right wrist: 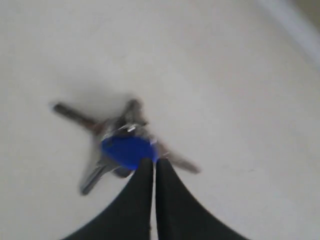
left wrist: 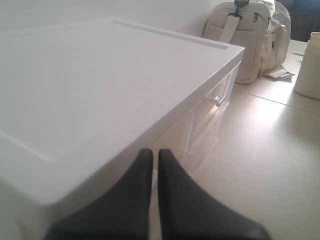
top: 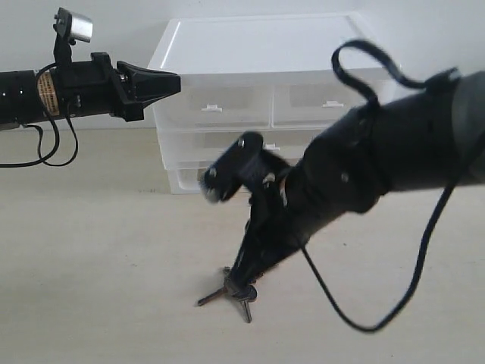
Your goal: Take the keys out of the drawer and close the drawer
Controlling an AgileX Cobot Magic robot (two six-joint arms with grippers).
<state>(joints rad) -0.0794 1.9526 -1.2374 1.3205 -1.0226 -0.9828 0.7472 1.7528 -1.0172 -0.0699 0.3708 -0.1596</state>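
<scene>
The keys (top: 227, 295) lie spread on the pale table in front of the drawer unit; their blue tag (right wrist: 127, 150) faces up. My right gripper (top: 242, 283) reaches down to them, its fingers pressed together above the blue tag (right wrist: 152, 161). The full-width drawer (top: 198, 144) sits under two half-width drawers, largely hidden behind my right arm, so I cannot tell how far out it stands. My left gripper (top: 174, 82) hovers shut and empty at the unit's upper left corner, its tips (left wrist: 151, 153) over the edge of the white top.
The white drawer unit (top: 250, 45) stands at the back of the table. A cream bag (left wrist: 250, 35) and a white container (left wrist: 309, 65) stand beyond it. A black cable (top: 424, 258) loops from my right arm.
</scene>
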